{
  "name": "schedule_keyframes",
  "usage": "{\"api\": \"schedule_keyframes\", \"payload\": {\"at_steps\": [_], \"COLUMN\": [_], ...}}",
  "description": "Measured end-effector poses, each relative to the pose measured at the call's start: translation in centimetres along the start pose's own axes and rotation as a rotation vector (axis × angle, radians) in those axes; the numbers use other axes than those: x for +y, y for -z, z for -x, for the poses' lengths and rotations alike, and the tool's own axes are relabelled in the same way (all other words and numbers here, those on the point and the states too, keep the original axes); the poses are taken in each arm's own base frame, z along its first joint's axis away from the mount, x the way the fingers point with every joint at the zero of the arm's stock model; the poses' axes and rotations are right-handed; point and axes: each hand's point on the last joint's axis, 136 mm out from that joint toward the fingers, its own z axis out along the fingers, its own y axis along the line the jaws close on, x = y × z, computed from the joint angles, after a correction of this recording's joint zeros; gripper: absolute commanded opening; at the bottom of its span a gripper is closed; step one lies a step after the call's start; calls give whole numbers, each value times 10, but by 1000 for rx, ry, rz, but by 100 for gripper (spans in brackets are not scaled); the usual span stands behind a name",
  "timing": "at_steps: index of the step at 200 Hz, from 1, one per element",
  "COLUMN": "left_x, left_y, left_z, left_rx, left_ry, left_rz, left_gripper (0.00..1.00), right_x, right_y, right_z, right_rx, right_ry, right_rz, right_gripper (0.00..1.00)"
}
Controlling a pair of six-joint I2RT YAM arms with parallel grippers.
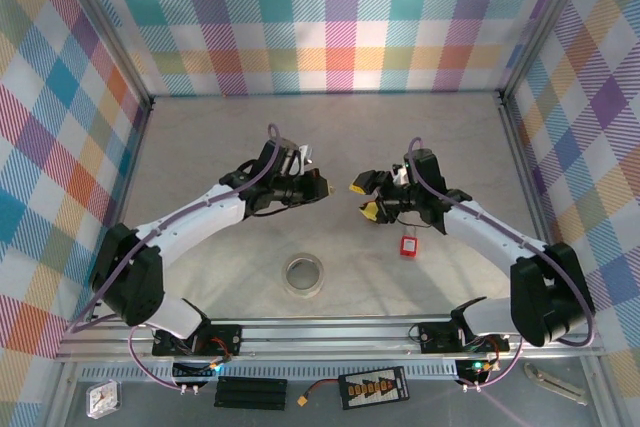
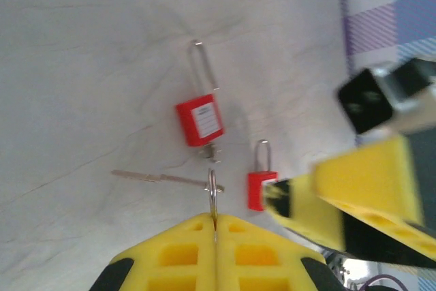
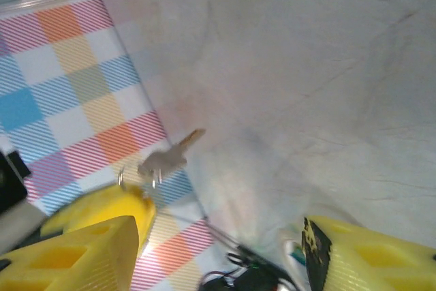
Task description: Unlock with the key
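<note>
My left gripper is shut on a metal key ring. A key sticks out sideways from the ring. Just past the ring is a red padlock with a long shackle and a key stub at its base; I cannot tell whether it hangs from the ring or lies on the table. A smaller red padlock lies on the table. My right gripper faces the left one, open and holding nothing. The key dangles ahead of its left finger.
A roll of clear tape lies on the grey table in front of the grippers. Plaid walls close in the back and both sides. The right arm's yellow fingers crowd the right of the left wrist view.
</note>
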Motion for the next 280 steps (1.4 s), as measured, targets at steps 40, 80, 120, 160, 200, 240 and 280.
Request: {"api": "schedule_keyframes", "payload": {"at_steps": [40, 80, 120, 160, 200, 240, 280], "left_x": [-25, -49, -53, -59, -56, -60, -58], "left_y": [-11, -15, -18, -19, -15, -10, -8], "left_z": [-10, -15, -19, -22, -26, -25, -26], "left_rx": [-42, -89, -111, -121, -129, -144, -145], "left_ry": [-37, -71, -79, -76, -68, -69, -69], "left_rz": [-87, -163, -192, -228, -244, -265, -266], "left_gripper": [0, 0, 0, 0, 0, 0, 0], "right_x": [11, 20, 11, 18, 24, 22, 15], "right_y": [-8, -8, -11, -14, -13, -13, -14], "right_z": [5, 6, 6, 10, 10, 9, 9], "right_rx": [13, 14, 17, 18, 20, 26, 28], "right_ry": [-110, -144, -194, -200, -200, -203, -210], "right_rz": [72, 127, 139, 174, 199, 203, 194], "right_gripper": [68, 69, 69, 62, 48, 36, 29]}}
